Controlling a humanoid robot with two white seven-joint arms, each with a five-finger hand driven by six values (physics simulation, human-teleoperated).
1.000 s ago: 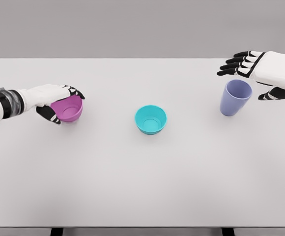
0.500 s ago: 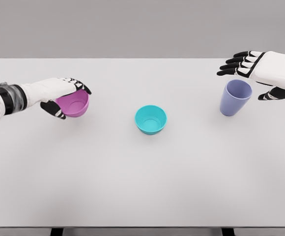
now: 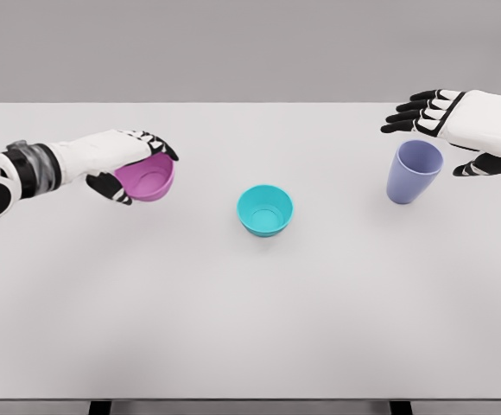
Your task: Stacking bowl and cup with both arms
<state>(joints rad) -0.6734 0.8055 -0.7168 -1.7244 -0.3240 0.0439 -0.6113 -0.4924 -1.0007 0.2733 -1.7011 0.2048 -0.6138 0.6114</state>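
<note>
Pink bowl [image 3: 149,179] clamped in left hand [image 3: 119,162] (tilted), w/ teal bowl [image 3: 265,209] mid-table; right hand [image 3: 458,125] spread beside purple cup [image 3: 414,171].

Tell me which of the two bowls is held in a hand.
The pink bowl, gripped and tilted by the left hand; the teal bowl sits free, upright at table centre.

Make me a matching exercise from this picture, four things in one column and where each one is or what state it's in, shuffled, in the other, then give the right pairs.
Things
1. pink bowl
2. teal bowl
3. purple cup
4. right hand

States
A. upright near the table's right side, not gripped
B. fingers spread, holding nothing
C. tilted, gripped by the left hand
D. alone at the table's middle

Pairs: 1-C, 2-D, 3-A, 4-B
</note>
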